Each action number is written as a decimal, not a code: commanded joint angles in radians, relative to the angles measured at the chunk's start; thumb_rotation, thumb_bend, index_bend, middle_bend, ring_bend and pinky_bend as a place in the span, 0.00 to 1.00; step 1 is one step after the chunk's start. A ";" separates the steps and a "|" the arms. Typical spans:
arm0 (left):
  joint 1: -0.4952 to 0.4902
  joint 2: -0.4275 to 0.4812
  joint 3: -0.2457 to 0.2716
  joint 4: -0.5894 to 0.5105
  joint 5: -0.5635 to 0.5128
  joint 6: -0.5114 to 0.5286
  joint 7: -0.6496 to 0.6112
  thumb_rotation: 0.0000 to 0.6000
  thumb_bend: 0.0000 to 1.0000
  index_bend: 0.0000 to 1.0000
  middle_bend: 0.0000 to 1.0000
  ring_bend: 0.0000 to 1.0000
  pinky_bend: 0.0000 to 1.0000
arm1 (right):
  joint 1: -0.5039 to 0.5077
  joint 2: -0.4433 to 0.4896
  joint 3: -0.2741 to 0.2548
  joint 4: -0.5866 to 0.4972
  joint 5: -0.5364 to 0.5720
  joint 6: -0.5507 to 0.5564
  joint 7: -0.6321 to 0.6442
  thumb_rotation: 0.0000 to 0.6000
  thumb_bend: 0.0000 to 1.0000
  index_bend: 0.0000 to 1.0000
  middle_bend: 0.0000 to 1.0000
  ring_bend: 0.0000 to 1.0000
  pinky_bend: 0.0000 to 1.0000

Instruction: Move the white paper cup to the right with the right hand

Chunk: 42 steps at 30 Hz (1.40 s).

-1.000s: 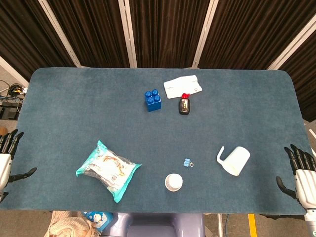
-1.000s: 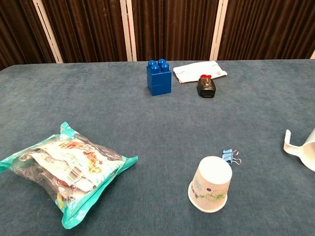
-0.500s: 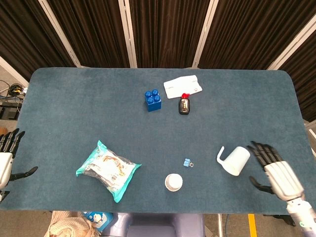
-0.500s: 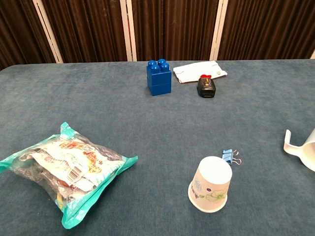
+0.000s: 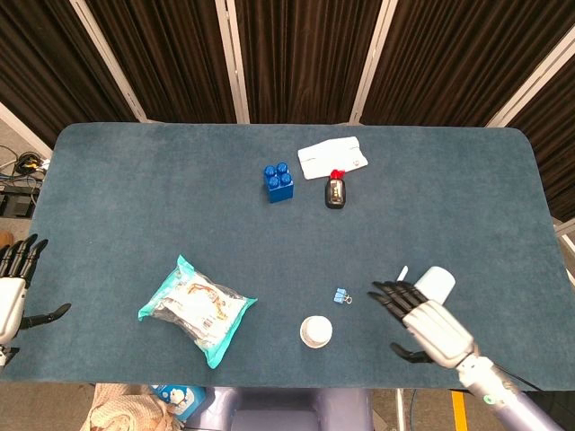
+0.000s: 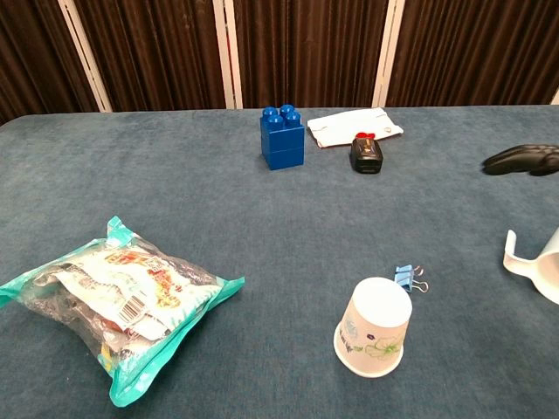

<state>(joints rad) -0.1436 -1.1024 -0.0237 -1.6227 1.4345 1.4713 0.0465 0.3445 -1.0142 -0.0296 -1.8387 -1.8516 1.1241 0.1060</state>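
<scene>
Chest view: we see only the dark fingertips of the right hand (image 6: 524,160) entering at the right edge; palm and arm are cut off. The white pitcher (image 6: 537,262) is also clipped by that edge, handle and part of the body showing. Head view: the right hand (image 5: 422,319) covers the pitcher's (image 5: 437,280) near side and its handle. The left hand (image 5: 13,287) is cut by the left edge, over the desk's left edge. At the bottom edge, below the desk's near edge, a small blue package (image 5: 177,397) is partly hidden; we cannot read its print. The label on the small black item (image 5: 335,192) is too small to tell.
</scene>
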 commanded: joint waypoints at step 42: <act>0.005 0.003 -0.019 0.004 0.010 -0.035 -0.005 1.00 0.00 0.00 0.00 0.00 0.01 | 0.106 -0.363 0.021 -0.050 0.364 -0.197 -0.463 1.00 0.34 0.01 0.02 0.09 0.26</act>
<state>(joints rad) -0.1381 -1.0991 -0.0432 -1.6207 1.4430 1.4356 0.0398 0.4479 -1.3731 -0.0083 -1.8913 -1.4904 0.9265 -0.3532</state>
